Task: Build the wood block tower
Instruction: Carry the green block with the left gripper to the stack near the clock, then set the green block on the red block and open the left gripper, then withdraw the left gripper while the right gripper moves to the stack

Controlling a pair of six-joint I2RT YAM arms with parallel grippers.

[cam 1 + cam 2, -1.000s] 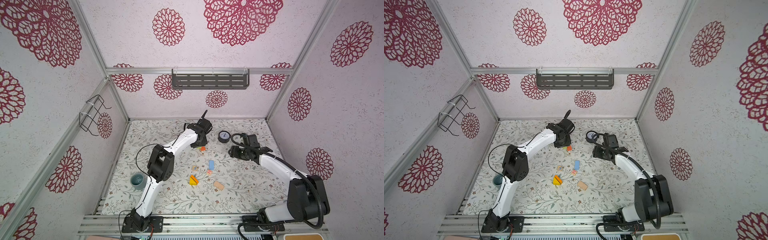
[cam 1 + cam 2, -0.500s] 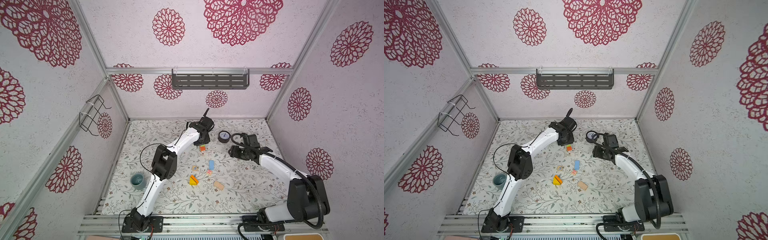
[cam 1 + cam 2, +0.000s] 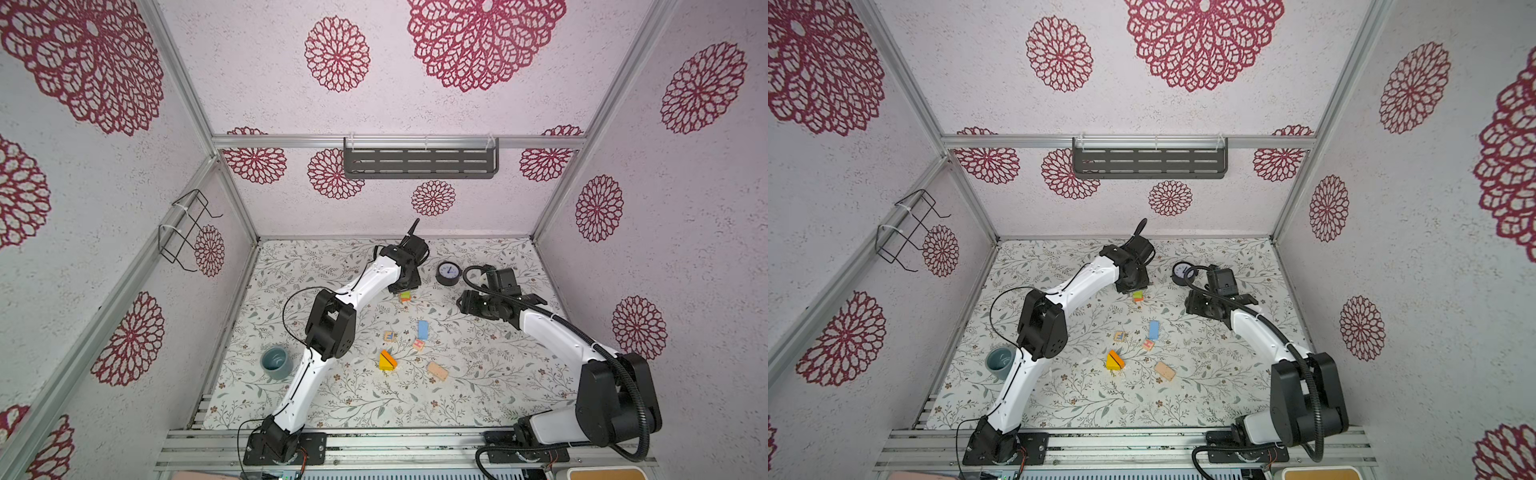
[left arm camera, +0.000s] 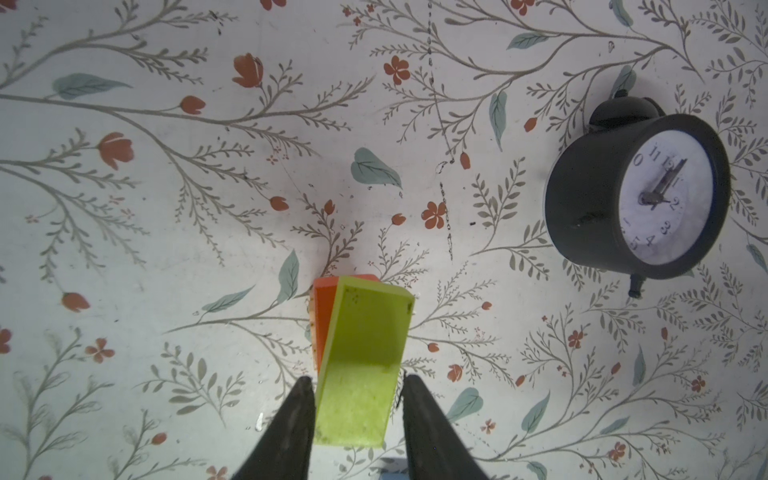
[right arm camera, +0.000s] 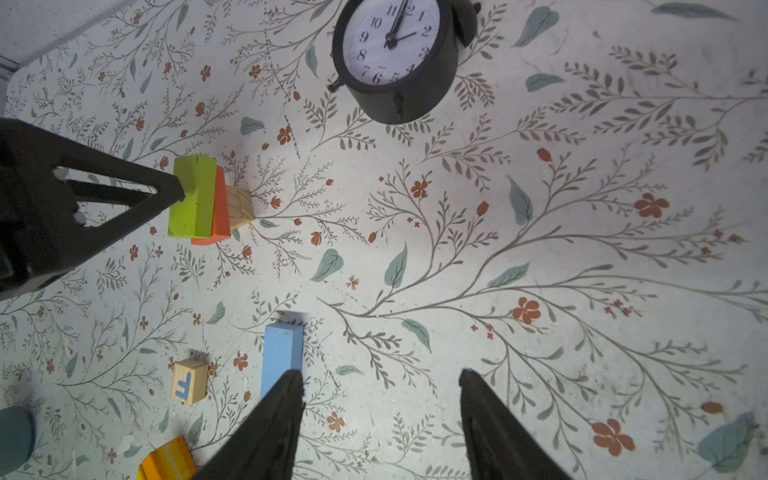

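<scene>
Tower (image 5: 220, 210) three high; one clock (image 5: 395, 54); left tool (image 4: 357, 379) astride green block (image 4: 365, 332), grip unclear; right tool (image 5: 380, 372) released.

Tower (image 3: 405, 296): three blocks high, stands behind loose blocks. Wood cube (image 5: 240, 205) at bottom, orange-red block (image 5: 220, 208) on it, green block (image 5: 193, 195) on top, turned bit off line.

Loose ones, all lying flat:
- blue brick (image 3: 422, 329)
- cube with blue F (image 5: 189, 382)
- second cube (image 3: 418, 344), just beside blue brick, reddish print too small to read
- yellow wedge (image 3: 387, 360), orange piece (image 5: 168, 459) pressed against it, maybe another wedge
- tan brick (image 3: 437, 370), slanted, nearest front
</scene>
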